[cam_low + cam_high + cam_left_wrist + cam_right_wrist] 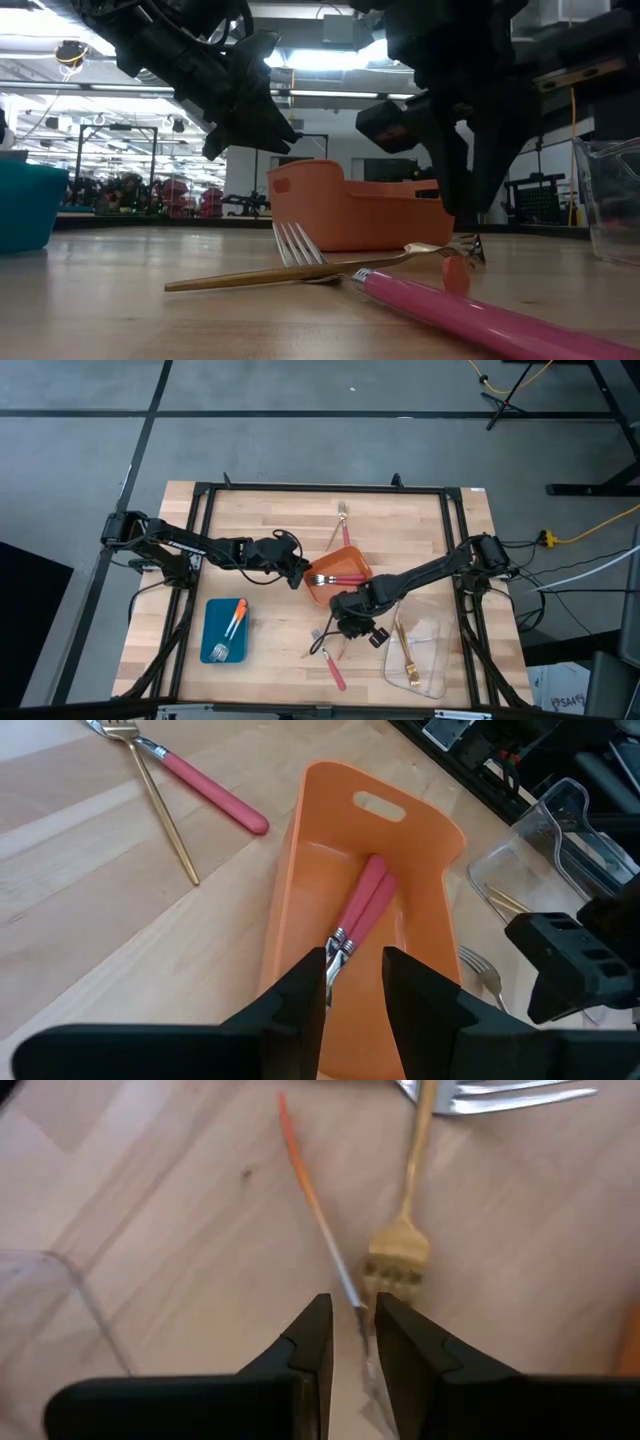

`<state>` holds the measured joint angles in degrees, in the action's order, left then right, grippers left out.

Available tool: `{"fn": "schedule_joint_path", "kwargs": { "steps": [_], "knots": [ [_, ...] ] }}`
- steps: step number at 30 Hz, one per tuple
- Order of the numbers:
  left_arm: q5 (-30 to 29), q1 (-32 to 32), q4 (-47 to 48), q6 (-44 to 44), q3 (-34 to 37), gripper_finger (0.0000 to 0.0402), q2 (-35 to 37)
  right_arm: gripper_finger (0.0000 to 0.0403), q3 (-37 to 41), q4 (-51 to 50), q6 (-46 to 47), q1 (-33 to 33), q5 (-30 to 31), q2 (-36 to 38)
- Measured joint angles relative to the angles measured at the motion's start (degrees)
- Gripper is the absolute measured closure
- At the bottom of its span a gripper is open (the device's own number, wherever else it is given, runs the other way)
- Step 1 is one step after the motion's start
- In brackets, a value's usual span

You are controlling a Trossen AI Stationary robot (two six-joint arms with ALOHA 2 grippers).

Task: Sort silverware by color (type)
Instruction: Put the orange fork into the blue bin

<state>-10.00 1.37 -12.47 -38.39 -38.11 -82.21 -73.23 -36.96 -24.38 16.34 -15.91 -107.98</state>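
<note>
My right gripper point(354, 628) points down at the table near the clear tray. In the right wrist view, my right gripper point(352, 1330) is partly open over an orange-handled fork point(310, 1190) lying beside a gold fork point(398, 1250). My left gripper point(352, 985) hovers open above the orange tray point(300, 850), where two pink-handled forks point(365, 905) lie on the floor. In the high view, my left gripper point(298, 572) is at the tray's left end. A pink-handled fork point(480, 315) and a gold fork point(290, 272) lie crossed on the table. My right gripper is over the orange-handled fork at its silver neck and head end point(352, 1305), not yet pinched between the two fingers, pointing down. The fingers lie along the fork. The fork lies flat on the table, its orange handle point(290, 1135) pointing away from the fingers.
A blue tray point(225, 628) with orange-handled forks sits at the near left. The clear tray point(425, 660) with a gold fork sits at the near right. A pink-handled fork and a gold fork point(343, 523) lie behind the orange tray. Another pink-handled fork point(333, 670) lies near the front edge.
</note>
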Motion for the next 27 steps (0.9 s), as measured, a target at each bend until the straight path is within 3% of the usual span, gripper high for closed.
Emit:
{"fn": "schedule_joint_path", "kwargs": {
  "steps": [17,27],
  "knots": [
    [-0.44,-0.07,0.00,0.02,0.00,0.0308,0.00,0.0334,0.06,-1.78,-5.05,-2.27,1.08,-0.79],
    [-0.44,-0.07,0.00,0.02,0.00,0.0308,0.00,0.0334,4.13,1.75,-3.57,-2.12,1.15,-0.70]
  ]
}}
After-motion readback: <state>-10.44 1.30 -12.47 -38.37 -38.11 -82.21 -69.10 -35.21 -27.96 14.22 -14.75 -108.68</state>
